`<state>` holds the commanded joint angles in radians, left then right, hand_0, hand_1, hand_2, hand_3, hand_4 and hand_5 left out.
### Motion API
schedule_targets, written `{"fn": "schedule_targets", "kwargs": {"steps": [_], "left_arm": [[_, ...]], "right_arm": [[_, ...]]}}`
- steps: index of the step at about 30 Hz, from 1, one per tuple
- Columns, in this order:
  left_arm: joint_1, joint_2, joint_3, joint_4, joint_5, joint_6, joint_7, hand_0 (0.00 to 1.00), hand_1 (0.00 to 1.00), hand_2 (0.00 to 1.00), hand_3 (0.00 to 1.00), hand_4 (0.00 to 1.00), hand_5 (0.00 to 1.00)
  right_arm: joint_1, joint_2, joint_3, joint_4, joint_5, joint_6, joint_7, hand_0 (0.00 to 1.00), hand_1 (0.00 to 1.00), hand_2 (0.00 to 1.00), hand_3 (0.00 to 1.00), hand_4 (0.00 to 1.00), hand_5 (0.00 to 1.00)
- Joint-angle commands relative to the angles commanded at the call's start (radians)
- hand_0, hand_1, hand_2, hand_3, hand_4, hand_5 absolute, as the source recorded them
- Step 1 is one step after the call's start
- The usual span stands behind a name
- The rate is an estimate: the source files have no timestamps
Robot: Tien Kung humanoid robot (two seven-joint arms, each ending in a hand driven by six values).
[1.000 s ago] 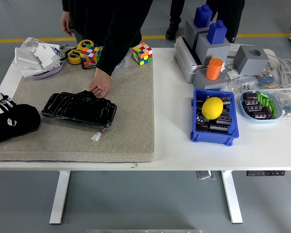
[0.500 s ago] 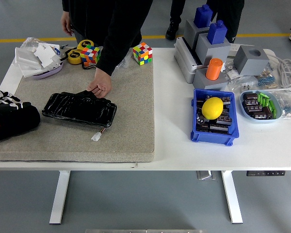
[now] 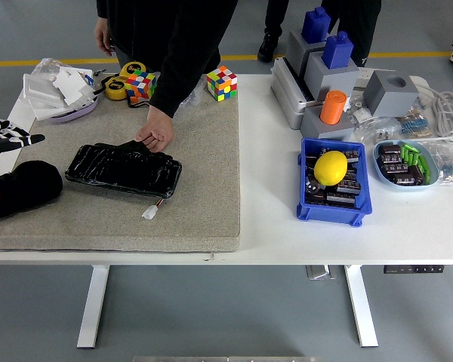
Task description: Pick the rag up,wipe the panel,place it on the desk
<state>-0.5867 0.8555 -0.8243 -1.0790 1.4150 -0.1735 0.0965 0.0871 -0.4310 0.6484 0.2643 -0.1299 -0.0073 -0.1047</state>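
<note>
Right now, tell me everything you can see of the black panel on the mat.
The black panel is a flat, glossy, roughly rectangular slab with a wrinkled, film-like surface. It lies flat on the grey mat, long side running left to right, slightly skewed. A thin wire with a small white connector trails from its near right corner. A person's hand rests on its far edge. Nothing else touches it.

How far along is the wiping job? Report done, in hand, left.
Done: the rag is set down, bunched on the mat, at its left end, ungrasped. In hand: the left hand hovers open beside it, empty; a person's hand rests on the panel, far edge. Left, by appearances: only to draw the hand back.
</note>
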Motion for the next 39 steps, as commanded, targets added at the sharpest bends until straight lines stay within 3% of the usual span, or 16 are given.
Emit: {"fn": "schedule_targets", "kwargs": {"steps": [9,14,20,29,39], "left_arm": [[0.007,0.023,-0.103,-0.095,0.021,-0.029,0.052,0.613,0.723,0.749,0.793,0.998,0.998],[0.012,0.049,-0.167,-0.146,0.011,-0.041,0.073,0.619,0.722,0.745,0.793,0.998,0.979],[0.018,0.062,-0.179,-0.146,0.003,-0.049,0.08,0.62,0.721,0.745,0.792,0.998,0.966],[0.038,0.053,-0.177,-0.138,0.002,-0.057,0.087,0.621,0.72,0.746,0.793,0.998,0.962],[0.038,0.061,-0.163,-0.14,0.0,-0.062,0.09,0.621,0.718,0.747,0.794,0.998,0.955]], "right_arm": [[-0.001,0.0,0.005,-0.001,-0.002,0.0,0.0,0.723,0.686,0.682,0.585,0.998,0.506],[-0.003,0.0,0.007,-0.001,-0.004,-0.001,0.0,0.723,0.687,0.682,0.585,0.998,0.505],[-0.004,0.001,0.003,0.0,-0.007,-0.001,0.0,0.723,0.686,0.682,0.586,0.998,0.504],[-0.005,0.003,-0.001,0.001,-0.009,-0.003,0.0,0.723,0.686,0.682,0.585,0.998,0.505],[-0.01,0.008,-0.003,0.003,-0.013,-0.003,0.0,0.723,0.687,0.683,0.585,0.998,0.506]]}}
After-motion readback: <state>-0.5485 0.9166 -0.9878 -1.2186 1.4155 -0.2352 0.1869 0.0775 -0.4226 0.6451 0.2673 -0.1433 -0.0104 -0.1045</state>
